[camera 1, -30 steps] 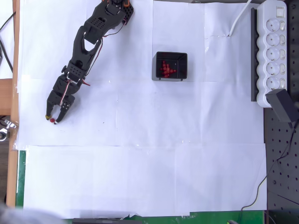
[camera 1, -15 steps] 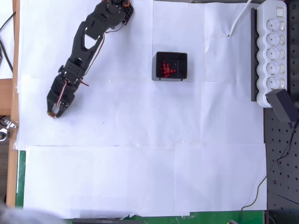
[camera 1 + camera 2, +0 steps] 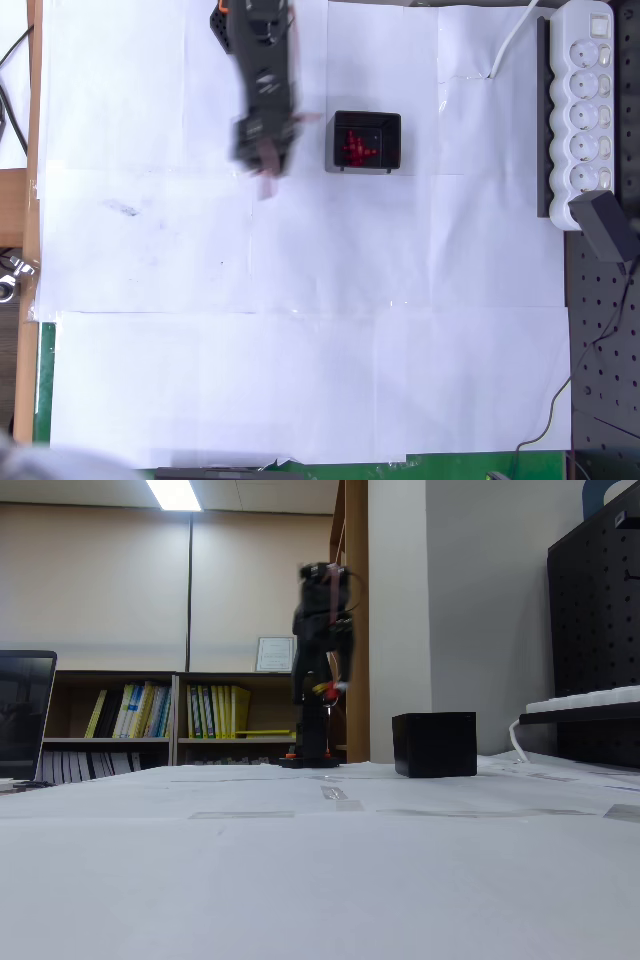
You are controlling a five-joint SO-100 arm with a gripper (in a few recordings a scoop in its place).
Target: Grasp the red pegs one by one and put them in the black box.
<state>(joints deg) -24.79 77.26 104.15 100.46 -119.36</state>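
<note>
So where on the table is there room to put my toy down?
The white paper in front of the black box is bare across the overhead view's whole lower half. It is crowded up top, where the blurred arm swings beside the box, and at the right by the power strip.

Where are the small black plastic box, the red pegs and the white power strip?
Small black plastic box [image 3: 392, 140]: overhead view, right wall.
Red pegs [image 3: 356, 146]: overhead view, cluster inside box.
White power strip [image 3: 588, 100]: overhead view, middle sockets.

Black box [image 3: 366, 142] upright on white paper, open-topped; red pegs [image 3: 355, 147] clustered inside.
</note>
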